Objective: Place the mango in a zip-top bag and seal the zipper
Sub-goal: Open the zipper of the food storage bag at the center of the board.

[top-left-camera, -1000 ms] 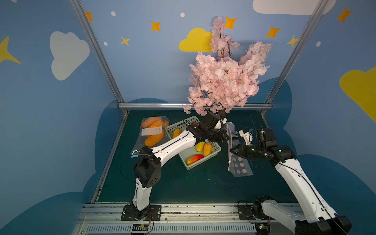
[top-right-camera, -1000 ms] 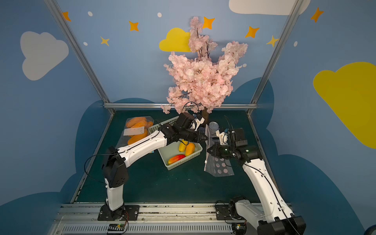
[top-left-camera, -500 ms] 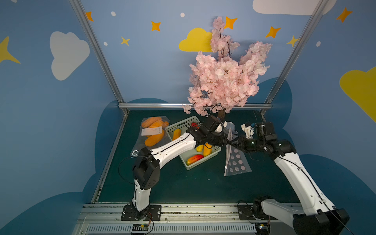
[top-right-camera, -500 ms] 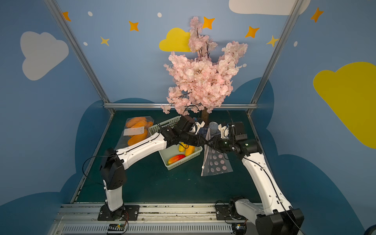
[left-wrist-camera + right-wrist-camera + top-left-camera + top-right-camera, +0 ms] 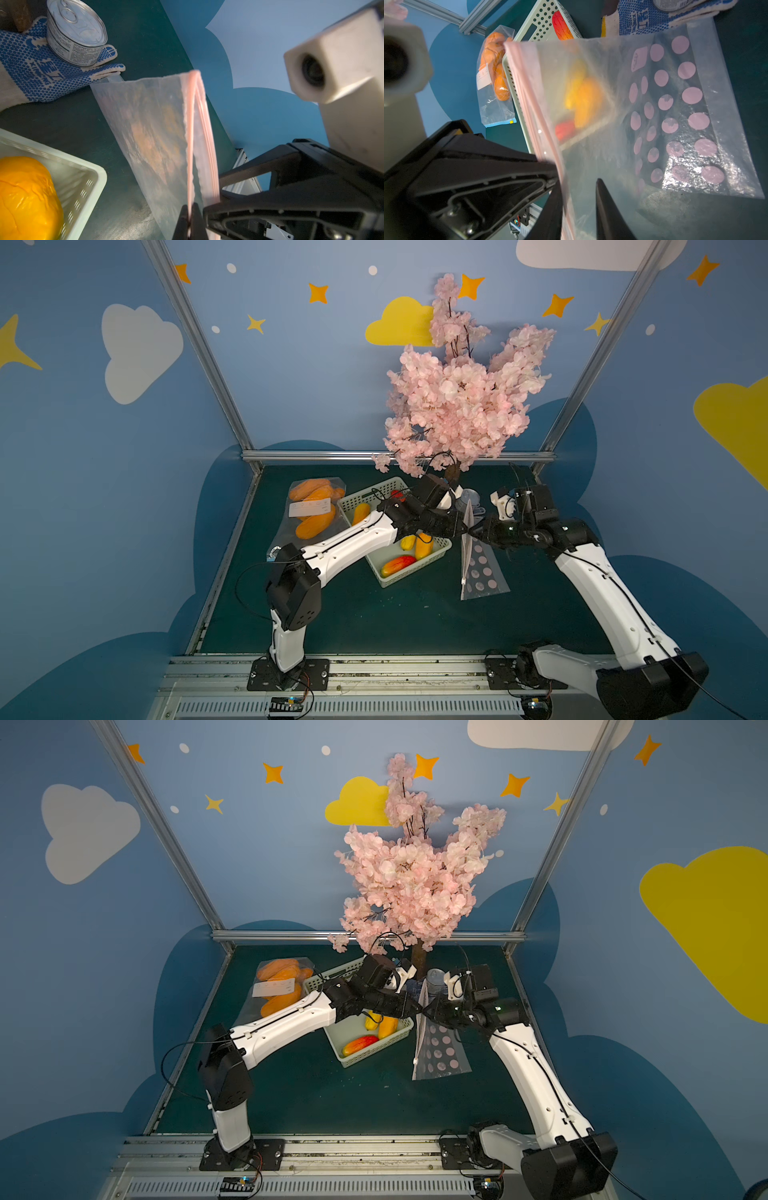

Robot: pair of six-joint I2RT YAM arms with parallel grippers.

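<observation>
A clear zip-top bag [image 5: 482,572] with pink dots stands upright on the mat, also in a top view [image 5: 438,1052]. My left gripper [image 5: 462,531] is shut on its pink zipper edge; the left wrist view shows the tips [image 5: 189,207] pinching the bag [image 5: 158,128]. My right gripper [image 5: 474,533] faces it, open, and its fingers [image 5: 578,184] straddle the zipper edge of the bag [image 5: 675,104] with a gap. Yellow mangoes [image 5: 423,545] and a red-yellow one [image 5: 398,565] lie in the pale basket [image 5: 409,576]. One mango [image 5: 25,197] shows in the left wrist view.
A sealed bag of orange mangoes [image 5: 313,510] lies at the back left. A tin can [image 5: 74,35] rests on a blue-dotted glove [image 5: 31,68] behind the bag. A pink blossom tree [image 5: 457,406] stands at the back, over both wrists.
My right gripper, shut on the bag a second ago, has opened. The bag has turned more edge-on, and the left gripper now pinches its zipper edge.
</observation>
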